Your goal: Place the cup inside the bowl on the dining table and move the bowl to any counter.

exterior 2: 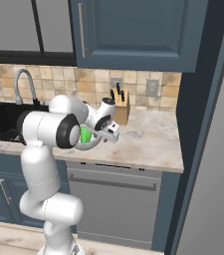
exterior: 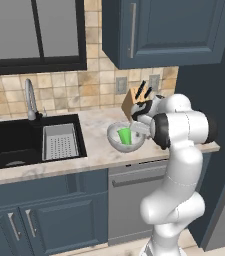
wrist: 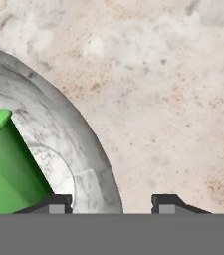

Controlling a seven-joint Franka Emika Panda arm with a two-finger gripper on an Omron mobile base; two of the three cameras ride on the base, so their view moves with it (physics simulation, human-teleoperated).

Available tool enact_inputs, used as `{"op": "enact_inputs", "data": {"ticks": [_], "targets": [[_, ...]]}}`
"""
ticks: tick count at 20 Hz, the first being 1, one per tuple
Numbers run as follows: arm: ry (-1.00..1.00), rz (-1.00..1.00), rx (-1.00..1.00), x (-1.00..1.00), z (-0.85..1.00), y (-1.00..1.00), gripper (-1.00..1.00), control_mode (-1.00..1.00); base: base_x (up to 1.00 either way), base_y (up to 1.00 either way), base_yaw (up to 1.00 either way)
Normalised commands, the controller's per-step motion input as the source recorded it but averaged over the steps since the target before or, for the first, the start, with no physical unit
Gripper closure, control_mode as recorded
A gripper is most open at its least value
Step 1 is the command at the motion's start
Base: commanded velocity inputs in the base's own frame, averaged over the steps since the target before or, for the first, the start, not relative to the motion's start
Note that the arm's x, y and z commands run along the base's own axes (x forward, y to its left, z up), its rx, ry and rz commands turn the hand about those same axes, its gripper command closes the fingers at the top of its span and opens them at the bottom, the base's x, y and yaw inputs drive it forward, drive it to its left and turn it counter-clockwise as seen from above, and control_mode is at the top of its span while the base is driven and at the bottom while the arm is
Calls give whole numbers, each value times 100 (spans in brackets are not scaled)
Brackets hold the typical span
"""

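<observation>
1. Here we see the two-finger gripper (wrist: 112,203) with its jaws apart, one small dark fingertip (wrist: 54,203) inside the bowl's wall and the other outside it, neither pressed against the rim; it is released and grasps nothing.
2. Between those tips stands the rim of the round, deep, translucent grey-white speckled glassy bowl (wrist: 91,149), with a clear gap to the outer fingertip.
3. In the left base view we find the gripper (exterior: 140,129) low over the bowl's (exterior: 115,141) right side, the white arm bent down over the counter's front edge.
4. Inside the bowl sits the small plain bright-green cup (wrist: 9,169), tilted, its mouth leaning away from the bowl's middle; we see it as a green shape in the bowl from both base views (exterior: 125,136) (exterior 2: 85,135).
5. The bowl rests on the narrow beige marbled counter (exterior: 94,152) over dark blue cabinets, to the right of the black sink (exterior: 14,142) and its perforated metal drainer tray (exterior: 60,141).
6. Just behind the bowl, against the tan tiled backsplash (exterior: 59,90), stands a wooden knife block (exterior 2: 121,110) with dark handles.
7. A curved metal tap (exterior: 30,99) rises behind the sink.
</observation>
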Motion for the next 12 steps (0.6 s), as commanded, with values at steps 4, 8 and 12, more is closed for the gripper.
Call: {"op": "enact_inputs", "data": {"ticks": [4,8,12], "targets": [[0,0,-1,0,6,0,-100,-100,0,0,0],[0,0,-1,0,35,0,-100,-100,0,0,0],[0,0,0,-12,53,0,-100,-100,0,0,0]]}}
